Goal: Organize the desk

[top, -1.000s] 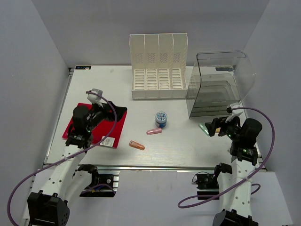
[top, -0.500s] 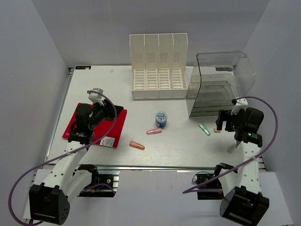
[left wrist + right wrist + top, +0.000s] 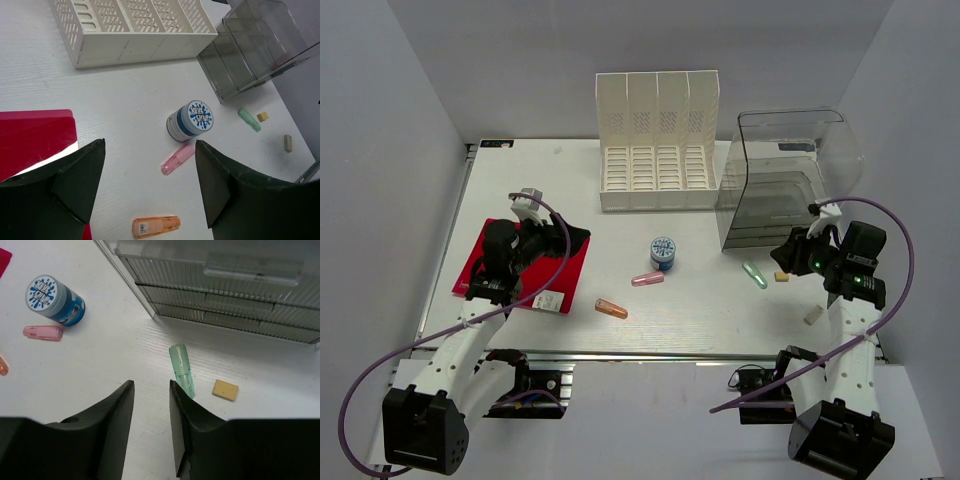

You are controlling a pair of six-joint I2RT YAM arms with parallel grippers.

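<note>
The white desk (image 3: 720, 315) carries a blue-lidded jar (image 3: 663, 251), a pink cap-shaped piece (image 3: 647, 279), an orange one (image 3: 611, 309), a green one (image 3: 754, 274), a yellow eraser (image 3: 781, 276) and a beige eraser (image 3: 813, 315). My left gripper (image 3: 558, 240) hangs open and empty over the right edge of a red folder (image 3: 495, 275). In the left wrist view the left gripper (image 3: 150, 150) frames the pink piece (image 3: 178, 158) and the orange piece (image 3: 156, 226) below it. My right gripper (image 3: 151, 385) stands narrowly open with nothing between its fingers, near the green piece (image 3: 182, 369).
A white slotted file organizer (image 3: 658, 140) stands at the back centre. A clear grey drawer unit (image 3: 785, 180) stands at the back right, close behind my right gripper (image 3: 798, 252). The aluminium rail (image 3: 620, 355) runs along the near edge.
My right gripper's jaws have narrowed from wide open, and the arm has shifted near the drawer unit. The beige eraser now shows beside the right arm. My left gripper stays over the red folder.
</note>
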